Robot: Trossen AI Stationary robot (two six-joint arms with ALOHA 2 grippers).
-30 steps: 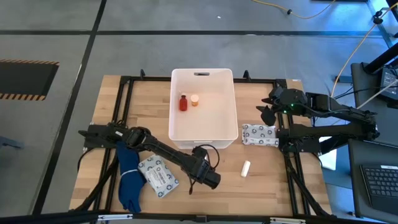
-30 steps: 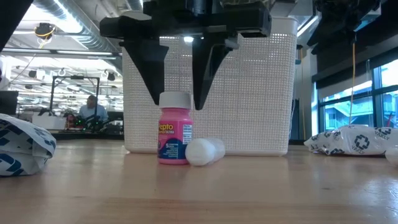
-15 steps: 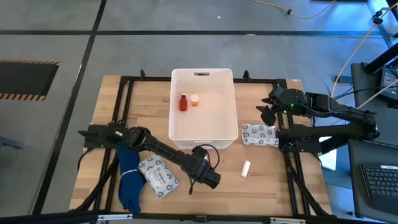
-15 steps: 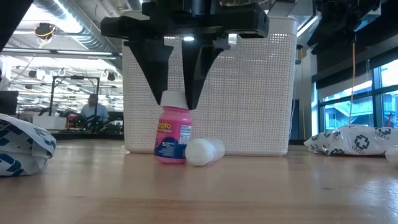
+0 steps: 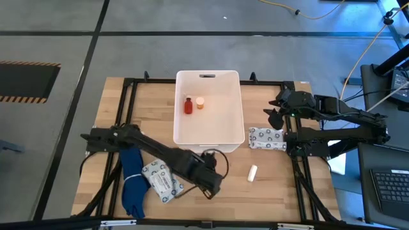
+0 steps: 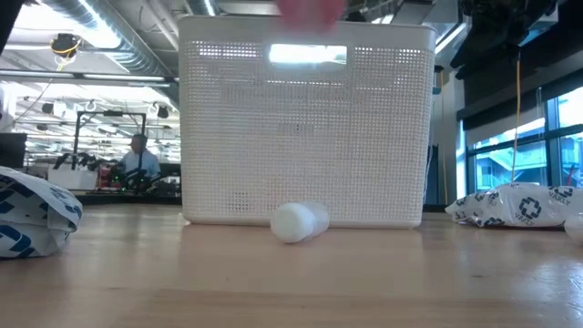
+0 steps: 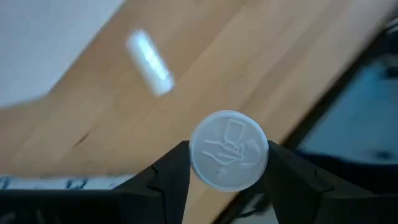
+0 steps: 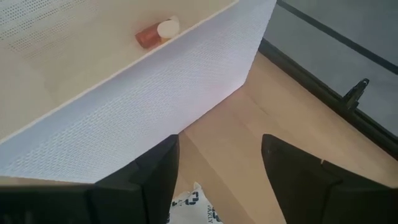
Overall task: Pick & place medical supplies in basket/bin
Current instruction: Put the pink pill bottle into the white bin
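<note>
My left gripper (image 5: 208,184) is near the table's near edge, in front of the white basket (image 5: 209,137), shut on a pink bottle with a white cap (image 7: 228,158). In the low view the bottle is only a pink blur (image 6: 310,7) at the top edge. A short white cylinder (image 5: 253,172) lies on its side on the table. A red bottle (image 5: 188,105) and an orange-topped vial (image 5: 200,102) sit on the basket floor. One printed packet (image 5: 267,138) lies right of the basket, another (image 5: 163,181) by the left arm. My right gripper (image 8: 217,180) waits open at the basket's right side. My left gripper pinches the pink bottle at its white cap (image 7: 205,180) between the two fingers (image 7: 165,183), one on each side. The fingers come from above, pointing down. The bottle hangs upright below them, lifted clear of the table.
A blue glove (image 5: 133,185) lies on the table under the left arm. The black frame rails (image 5: 297,172) run along the table's sides. Bare wood lies in front of the basket around the cylinder (image 6: 296,221). A person (image 6: 138,157) sits far back in the room.
My left gripper shut on the pink bottle's cap while it stood on the table in front of the basket, then rose. The bottle tipped slightly, then was lifted clear, almost out of the low view. The white cylinder beside it stayed in place.
</note>
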